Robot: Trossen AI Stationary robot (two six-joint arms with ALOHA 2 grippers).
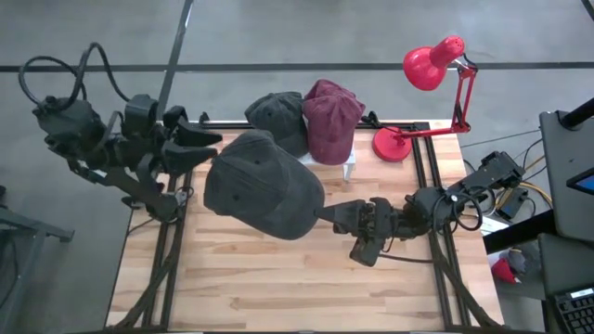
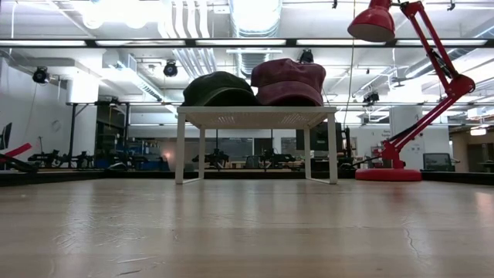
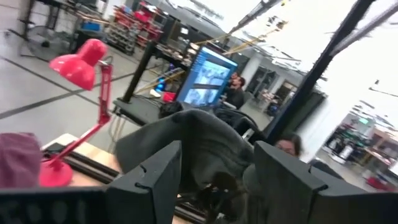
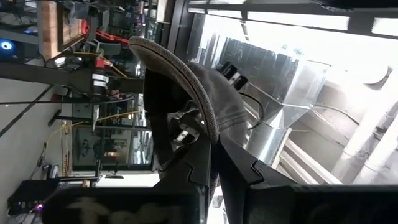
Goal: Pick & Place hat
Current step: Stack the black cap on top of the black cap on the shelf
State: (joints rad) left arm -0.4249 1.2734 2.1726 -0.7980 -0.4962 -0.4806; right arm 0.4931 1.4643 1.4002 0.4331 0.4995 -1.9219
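1. Clearly soft and light, the dark grey fabric baseball cap (image 1: 263, 188) hangs above the wooden counter (image 1: 278, 278), in front of the white wire rack (image 2: 255, 117).
2. Its stiff brim is clenched in the right hand (image 1: 342, 214); the floppy crown sags.
3. Beside the crown, the left hand (image 1: 195, 148) stands released.

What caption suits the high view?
Right gripper holds a grey cap above the table; left gripper open beside it.
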